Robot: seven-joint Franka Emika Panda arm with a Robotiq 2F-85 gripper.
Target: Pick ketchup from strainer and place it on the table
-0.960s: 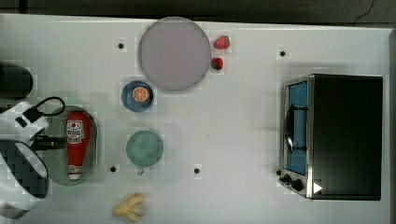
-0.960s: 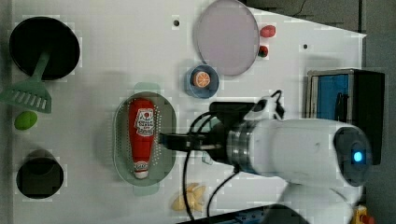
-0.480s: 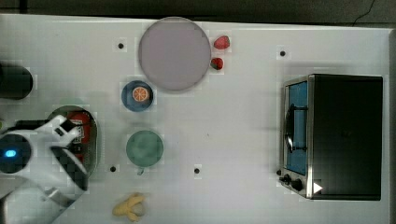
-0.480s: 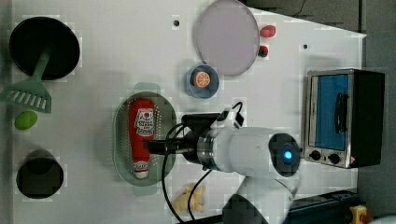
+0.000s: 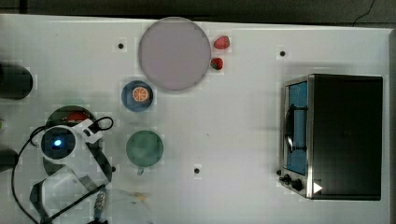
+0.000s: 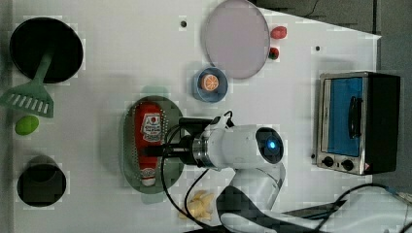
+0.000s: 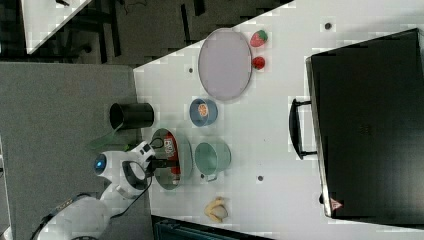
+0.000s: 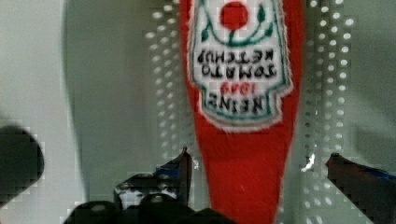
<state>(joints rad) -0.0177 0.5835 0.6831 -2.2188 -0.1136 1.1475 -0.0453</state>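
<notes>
On the white counter (image 6: pixel 121 58) the ketchup (image 6: pixel 149 141) lies in the strainer (image 6: pixel 127 155). The claw (image 8: pixel 257 170) is released, astride its narrow neck; the plastic looks light, smooth, perhaps slippery.

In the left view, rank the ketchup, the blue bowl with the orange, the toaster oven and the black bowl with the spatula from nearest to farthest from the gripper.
1. Ketchup, lying in the strainer, directly at the gripper.
2. Blue bowl, up and to the left view's right.
3. Black bowl, upper left corner.
4. Toaster oven, far right.
</notes>
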